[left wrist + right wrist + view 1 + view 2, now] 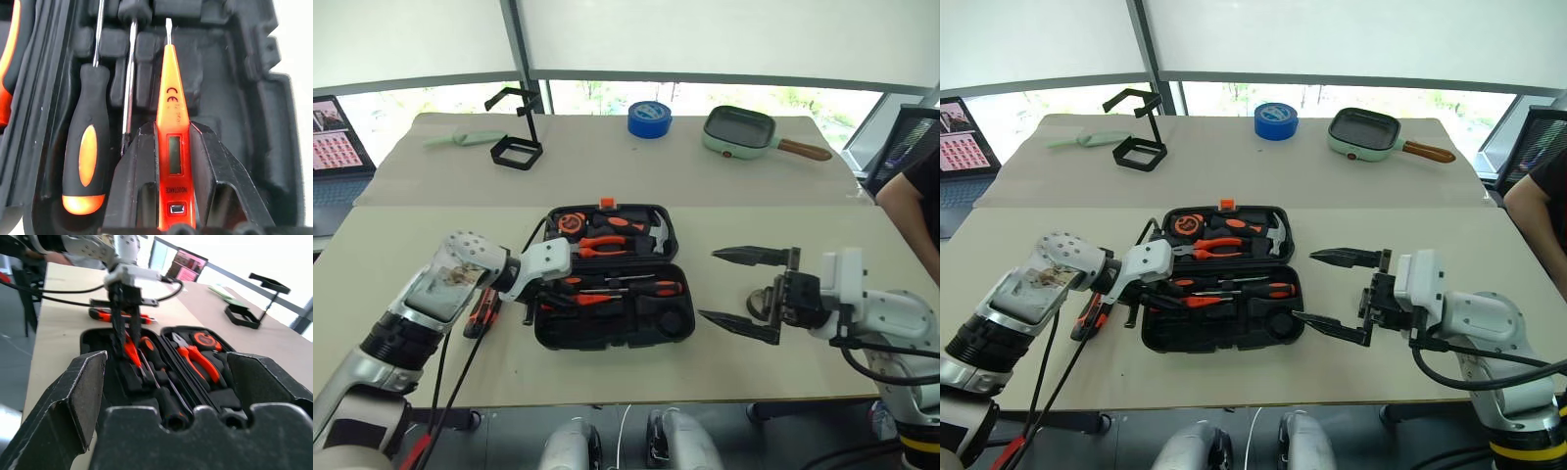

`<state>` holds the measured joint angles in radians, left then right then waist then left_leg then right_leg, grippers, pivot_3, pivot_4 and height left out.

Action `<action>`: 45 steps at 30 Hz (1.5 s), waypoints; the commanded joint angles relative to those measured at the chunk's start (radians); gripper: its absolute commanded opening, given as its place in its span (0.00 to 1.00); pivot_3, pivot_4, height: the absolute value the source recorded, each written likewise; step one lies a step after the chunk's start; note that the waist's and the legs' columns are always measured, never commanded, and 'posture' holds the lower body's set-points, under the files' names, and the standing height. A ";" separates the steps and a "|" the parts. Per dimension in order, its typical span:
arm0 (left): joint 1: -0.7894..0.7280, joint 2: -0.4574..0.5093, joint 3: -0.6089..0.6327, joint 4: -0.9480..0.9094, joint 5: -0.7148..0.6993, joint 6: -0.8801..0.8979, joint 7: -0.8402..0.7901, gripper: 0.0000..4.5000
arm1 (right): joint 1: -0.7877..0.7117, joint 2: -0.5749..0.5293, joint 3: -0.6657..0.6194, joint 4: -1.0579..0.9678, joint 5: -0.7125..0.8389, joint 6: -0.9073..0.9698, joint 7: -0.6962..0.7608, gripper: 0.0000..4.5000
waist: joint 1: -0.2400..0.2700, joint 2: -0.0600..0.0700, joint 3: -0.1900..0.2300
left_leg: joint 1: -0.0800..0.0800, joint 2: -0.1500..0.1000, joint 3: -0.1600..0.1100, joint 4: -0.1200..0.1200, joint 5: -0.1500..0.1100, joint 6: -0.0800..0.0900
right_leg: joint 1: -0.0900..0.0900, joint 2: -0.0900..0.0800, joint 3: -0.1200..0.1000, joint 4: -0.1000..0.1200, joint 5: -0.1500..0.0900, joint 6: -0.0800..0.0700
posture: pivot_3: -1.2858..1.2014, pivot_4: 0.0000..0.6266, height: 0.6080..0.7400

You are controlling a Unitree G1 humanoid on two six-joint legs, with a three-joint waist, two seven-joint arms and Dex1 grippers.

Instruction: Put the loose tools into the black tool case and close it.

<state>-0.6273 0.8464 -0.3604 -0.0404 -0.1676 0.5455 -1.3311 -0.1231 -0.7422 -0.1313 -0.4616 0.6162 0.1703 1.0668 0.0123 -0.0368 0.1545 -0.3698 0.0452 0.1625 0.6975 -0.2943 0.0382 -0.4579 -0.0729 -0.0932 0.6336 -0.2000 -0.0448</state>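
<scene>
black tool case [607, 333], open, tools inside

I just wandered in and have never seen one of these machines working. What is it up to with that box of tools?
It is packing tools into the open black tool case. The left pincer grips a slim all-orange screwdriver over the case's front half, beside a black-and-orange-handled screwdriver already lying there. The right pincer hangs open to the right of the case, holding nothing. An orange-black utility knife lies on the table left of the case.
</scene>
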 commanded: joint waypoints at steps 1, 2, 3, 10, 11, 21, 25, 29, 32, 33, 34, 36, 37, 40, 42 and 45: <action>-0.040 -0.011 -0.009 -0.037 0.011 0.061 0.005 0.10 | -0.035 -0.005 -0.004 -0.009 0.023 0.025 -0.004 1.00 | 0.000 0.000 0.000 | 0.000 0.000 0.000 0.000 0.000 0.000 | 0.000 0.000 0.000 0.000 0.000 0.000 | 0.52 0.24 1.00; -0.043 -0.012 -0.019 -0.040 0.021 0.065 0.005 0.10 | -0.040 -0.006 -0.002 -0.004 0.019 0.026 0.001 1.00 | 0.000 0.000 0.000 | 0.000 -0.001 0.000 0.000 0.000 0.000 | 0.000 -0.001 0.000 -0.001 0.000 0.000 | 0.52 0.24 1.00; -0.043 -0.009 -0.032 -0.041 0.032 0.064 0.001 0.10 | -0.044 -0.006 0.000 0.000 0.016 0.027 0.004 1.00 | 0.001 0.000 0.000 | -0.001 -0.001 0.000 0.000 0.000 0.000 | 0.000 -0.001 0.000 -0.001 0.000 0.000 | 0.52 0.24 1.00; -0.039 -0.030 -0.068 -0.064 0.053 0.074 -0.004 0.10 | -0.054 -0.006 0.010 -0.006 0.008 0.047 0.000 1.00 | 0.000 0.000 0.000 | -0.002 -0.002 0.000 0.002 -0.001 0.001 | 0.001 -0.002 0.000 -0.002 -0.001 0.002 | 0.52 0.24 1.00; -0.039 -0.030 -0.074 -0.071 0.056 0.080 -0.008 0.10 | -0.051 -0.008 0.010 -0.008 0.008 0.051 0.000 1.00 | 0.000 0.000 0.000 | -0.001 -0.002 0.000 0.002 0.000 0.001 | 0.001 -0.002 0.000 -0.002 -0.001 0.002 | 0.52 0.24 1.00; -0.064 -0.022 -0.142 -0.079 0.114 0.158 -0.024 0.10 | -0.046 -0.006 0.017 -0.017 0.002 0.066 -0.008 1.00 | 0.000 0.000 0.000 | 0.000 -0.002 0.000 0.002 0.000 0.001 | 0.001 -0.002 0.000 -0.001 -0.001 0.003 | 0.52 0.24 1.00; -0.073 -0.046 -0.150 -0.065 0.116 0.180 -0.013 0.10 | -0.048 -0.002 0.025 -0.016 0.002 0.069 -0.013 1.00 | 0.000 0.000 0.000 | 0.000 -0.002 0.000 0.002 0.000 0.001 | 0.001 -0.002 0.000 -0.001 -0.001 0.003 | 0.52 0.24 1.00; -0.055 -0.067 -0.069 -0.074 0.058 0.154 -0.001 0.32 | -0.043 0.003 0.030 -0.021 0.006 0.074 -0.016 1.00 | 0.000 0.000 0.000 | 0.000 -0.002 0.000 0.003 0.000 0.001 | 0.002 -0.002 0.000 0.000 -0.001 0.003 | 0.52 0.24 1.00; -0.025 -0.092 0.050 -0.095 -0.018 0.092 0.023 0.51 | -0.022 0.002 0.018 -0.031 0.029 0.091 -0.014 1.00 | 0.002 0.000 0.000 | -0.001 -0.002 0.000 0.004 0.000 0.001 | 0.002 -0.002 0.000 0.000 0.000 0.003 | 0.52 0.24 1.00; -0.010 -0.092 0.087 -0.106 -0.037 0.071 0.033 0.60 | -0.009 0.001 0.008 -0.038 0.043 0.101 -0.014 1.00 | 0.003 0.000 0.000 | -0.002 -0.002 -0.001 0.005 0.000 0.002 | 0.001 -0.002 0.000 0.000 0.000 0.003 | 0.52 0.24 1.00; 0.005 -0.089 0.121 -0.117 -0.054 0.057 0.039 0.65 | 0.003 -0.003 0.000 -0.045 0.053 0.109 -0.012 1.00 | 0.003 0.000 0.000 | -0.002 -0.002 -0.001 0.005 0.000 0.002 | 0.001 -0.003 -0.001 0.000 0.000 0.003 | 0.52 0.24 1.00; 0.041 -0.065 0.173 -0.141 -0.080 0.024 0.035 0.65 | 0.033 -0.016 -0.012 -0.056 0.066 0.121 0.000 1.00 | 0.002 0.000 0.000 | -0.002 -0.001 -0.001 0.006 0.000 0.002 | 0.001 -0.003 -0.001 0.000 0.000 0.003 | 0.52 0.24 1.00; 0.061 -0.056 0.203 -0.151 -0.098 0.017 0.036 0.65 | 0.047 -0.020 -0.017 -0.058 0.071 0.126 0.002 1.00 | 0.002 0.000 0.000 | -0.002 -0.001 -0.001 0.006 -0.001 0.002 | 0.001 -0.003 -0.001 0.000 0.000 0.003 | 0.52 0.24 1.00; 0.094 -0.069 0.246 -0.150 -0.129 -0.014 0.052 0.65 | 0.063 -0.018 -0.018 -0.057 0.070 0.127 0.003 1.00 | -0.002 0.000 0.000 | -0.001 -0.001 -0.001 0.006 -0.001 0.002 | 0.002 -0.003 0.000 0.001 0.000 0.003 | 0.52 0.24 1.00; 0.115 -0.103 0.256 -0.104 -0.124 -0.091 0.074 0.65 | 0.063 -0.003 -0.011 -0.053 0.066 0.125 -0.006 1.00 | 0.000 0.000 0.000 | -0.001 -0.001 -0.001 0.006 -0.001 0.002 | 0.002 -0.003 -0.001 0.001 0.000 0.004 | 0.52 0.24 1.00; 0.152 -0.128 0.241 -0.017 -0.107 -0.178 0.068 0.51 | 0.058 0.015 0.002 -0.047 0.055 0.119 -0.013 1.00 | 0.003 0.000 0.000 | 0.000 -0.002 -0.001 0.006 0.000 0.002 | 0.002 -0.003 -0.001 0.003 0.000 0.004 | 0.52 0.24 1.00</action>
<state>-0.4847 0.7242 -0.1288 -0.0921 -0.2771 0.4243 -1.2653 -0.0577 -0.7298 -0.1214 -0.4902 0.6522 0.2985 1.0601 0.0149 -0.0367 0.1544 -0.3693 0.0437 0.1614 0.7041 -0.2943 0.0402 -0.4556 -0.0762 -0.0935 0.6379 -0.1998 -0.0407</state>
